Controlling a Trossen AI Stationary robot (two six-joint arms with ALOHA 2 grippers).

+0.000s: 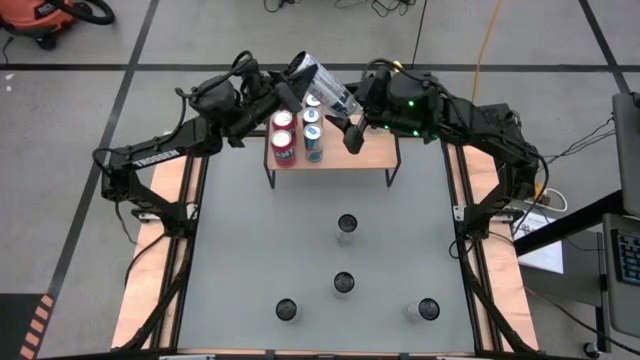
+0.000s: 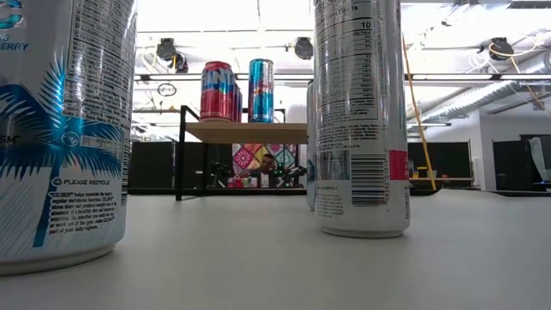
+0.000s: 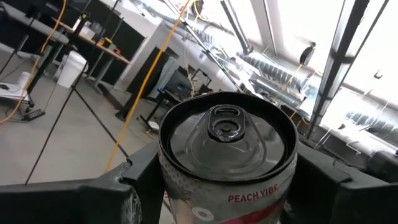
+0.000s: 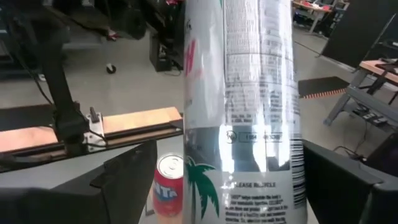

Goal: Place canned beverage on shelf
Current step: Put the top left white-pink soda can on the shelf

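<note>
Jaws of the left gripper (image 1: 292,88) clamp a tall silver can (image 1: 330,88), tilted above the far edge of the light-brown wooden shelf (image 1: 370,150); right gripper (image 1: 352,122) stands open around it. At least five cans shelved; four remain on the grey table (image 1: 250,250).

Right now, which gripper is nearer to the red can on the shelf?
Left. The left gripper, holding one end of a silver can, is just behind the red can. The right gripper, at that can's other end, is farther off, beyond the blue cans.
</note>
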